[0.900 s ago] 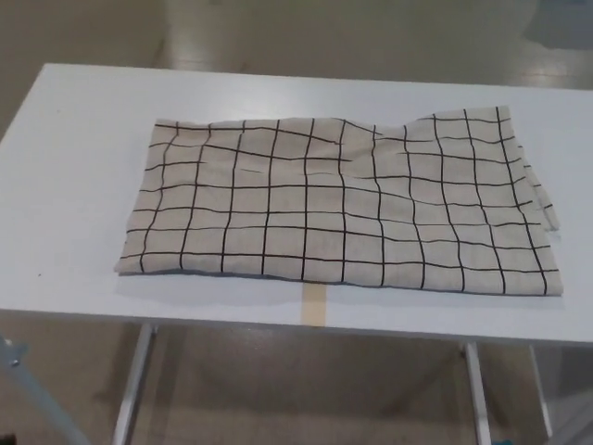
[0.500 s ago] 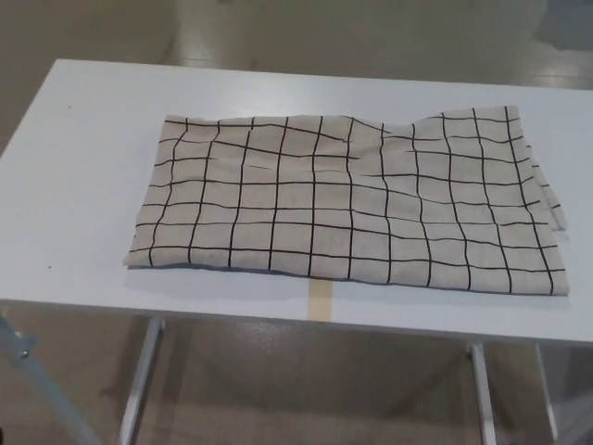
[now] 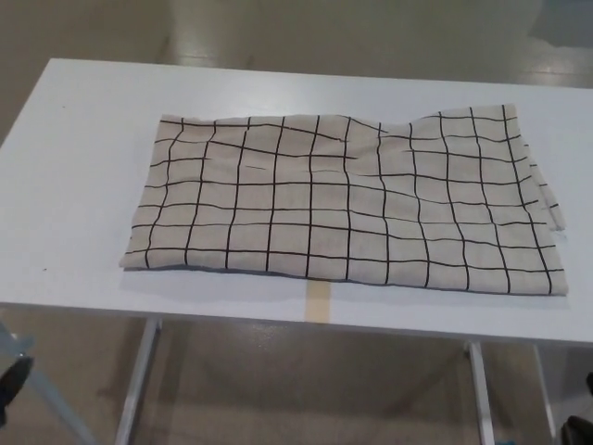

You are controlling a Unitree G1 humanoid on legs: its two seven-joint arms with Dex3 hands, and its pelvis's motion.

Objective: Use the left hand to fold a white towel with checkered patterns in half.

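Note:
The white towel with black checks (image 3: 343, 204) lies spread out on the white table (image 3: 83, 139), its long side running left to right. It is slightly rumpled near the top middle, and layered edges show at its right end. A small dark part of my left hand (image 3: 9, 385) shows at the picture's lower left edge, below the table and far from the towel. A dark sliver of my right hand (image 3: 580, 430) sits in the lower right corner. Neither hand touches the towel.
A strip of beige tape (image 3: 318, 301) marks the table's front edge just below the towel. Metal table legs (image 3: 137, 385) stand under the table. The floor (image 3: 306, 28) lies beyond the far edge.
The towel has not moved; the view has only shifted a little. Dark parts of both hands have come into the lower corners.

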